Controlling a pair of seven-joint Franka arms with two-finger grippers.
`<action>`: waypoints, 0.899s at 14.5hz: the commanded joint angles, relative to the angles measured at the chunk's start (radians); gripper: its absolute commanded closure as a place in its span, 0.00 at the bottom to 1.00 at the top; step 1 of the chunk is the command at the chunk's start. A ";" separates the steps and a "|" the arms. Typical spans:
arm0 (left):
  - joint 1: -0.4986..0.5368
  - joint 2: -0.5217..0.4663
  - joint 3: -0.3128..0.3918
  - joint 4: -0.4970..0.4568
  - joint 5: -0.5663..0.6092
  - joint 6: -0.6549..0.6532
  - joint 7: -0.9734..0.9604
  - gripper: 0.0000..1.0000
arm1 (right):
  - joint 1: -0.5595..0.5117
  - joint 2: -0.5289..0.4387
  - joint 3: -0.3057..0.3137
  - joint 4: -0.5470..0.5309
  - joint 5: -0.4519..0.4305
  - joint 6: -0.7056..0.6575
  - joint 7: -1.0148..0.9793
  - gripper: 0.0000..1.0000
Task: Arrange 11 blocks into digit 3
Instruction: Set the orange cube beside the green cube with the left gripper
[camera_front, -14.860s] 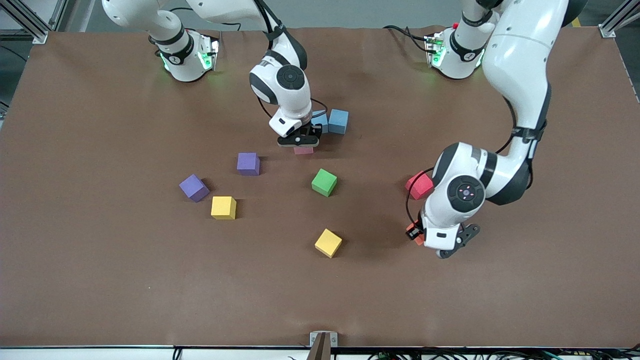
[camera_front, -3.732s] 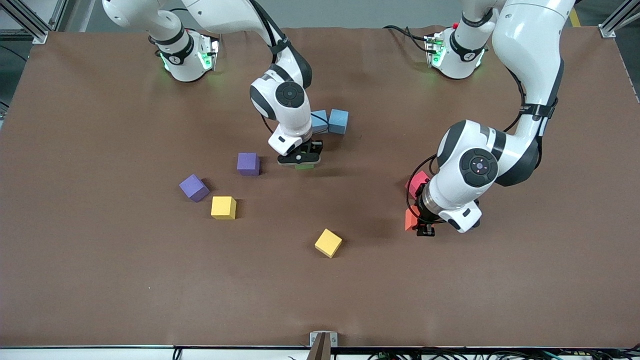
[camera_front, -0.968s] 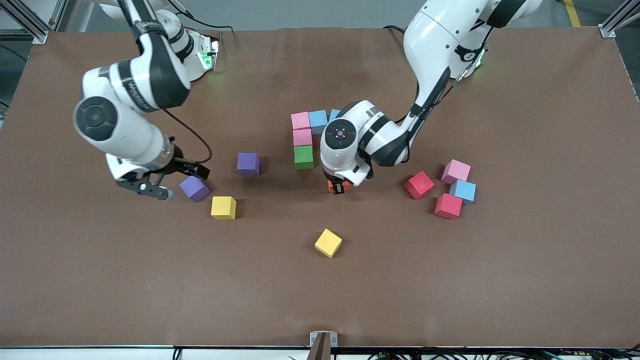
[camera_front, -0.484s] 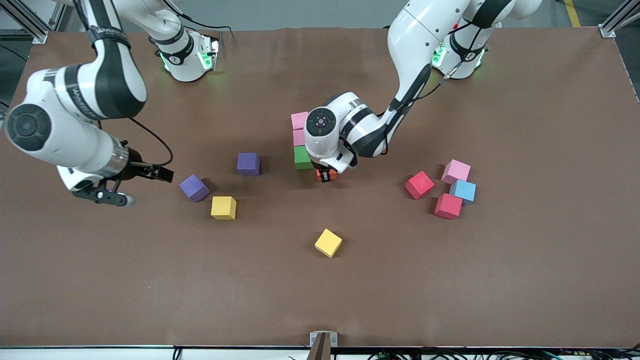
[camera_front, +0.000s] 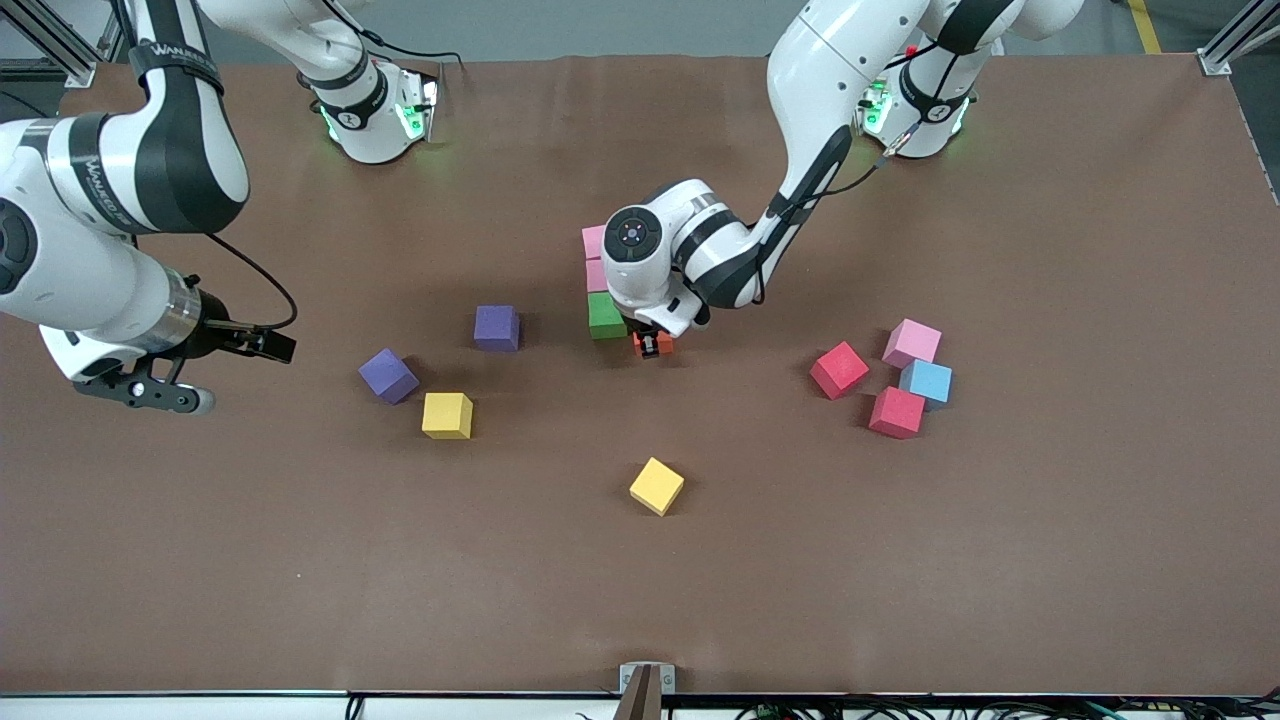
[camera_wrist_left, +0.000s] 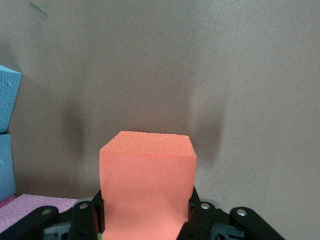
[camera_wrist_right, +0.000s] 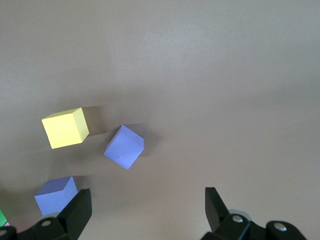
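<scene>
Left tool (camera_front: 652, 346), just above mid-frame in the front view, is clamped on the orange cube (camera_wrist_left: 146, 187) and sits low beside the green cube (camera_front: 606, 314), the lowest of a column with two pink cubes (camera_front: 596, 258) above it. Foam like this looks light and a little squashy (my read), so a grip across two flat opposite faces, gently, should do. Right tool (camera_front: 140, 385) waits at the frame's left edge, jaws spread wide and empty, over bare table (camera_front: 300, 580). Purple cubes (camera_front: 388, 375) lie loose at centre-left; red ones (camera_front: 839, 369) at right.
</scene>
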 joint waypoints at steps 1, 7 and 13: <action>-0.022 -0.009 0.006 -0.048 0.009 0.033 -0.054 0.52 | -0.019 -0.010 0.019 0.002 -0.018 -0.015 -0.002 0.00; -0.046 -0.026 0.006 -0.108 0.011 0.059 -0.059 0.52 | -0.019 -0.005 0.019 0.002 -0.018 -0.004 0.003 0.00; -0.051 -0.061 0.003 -0.175 0.011 0.097 -0.058 0.52 | -0.015 0.000 0.020 0.000 -0.016 0.011 0.005 0.00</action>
